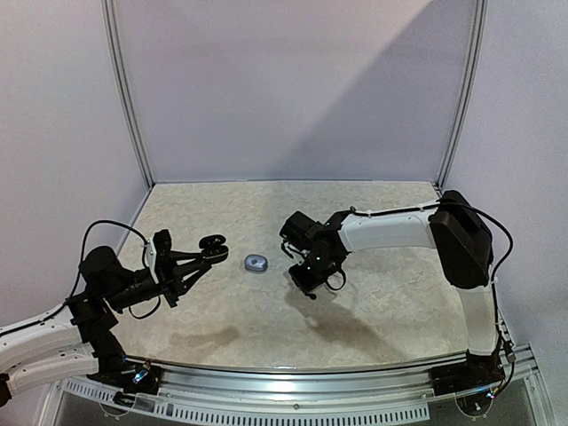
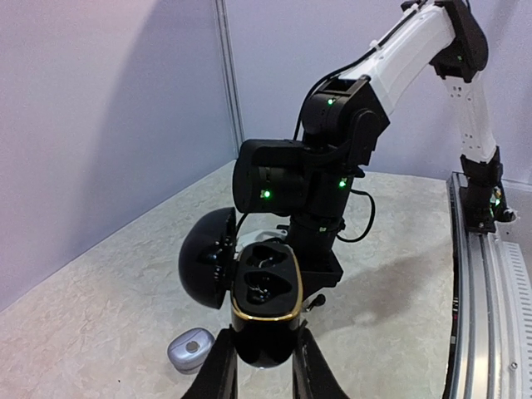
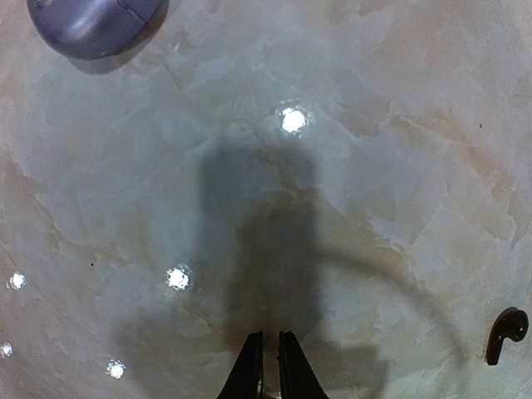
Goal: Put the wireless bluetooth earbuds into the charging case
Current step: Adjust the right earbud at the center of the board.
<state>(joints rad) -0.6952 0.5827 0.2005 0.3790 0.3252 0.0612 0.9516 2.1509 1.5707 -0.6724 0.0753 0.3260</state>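
Marbled table | left arm raised, gripping case | right arm bent down

Left arm: comes in low from the left of the grey oval case, forearm near level. Left tool sits just left of that case, fingers clamped on an open black charging case, held up off the tabletop.

Right arm: elbow high, forearm running toward the grey case, wrist bent down. Right tool is just right of it, pointing at the tabletop, fingers drawn almost together.
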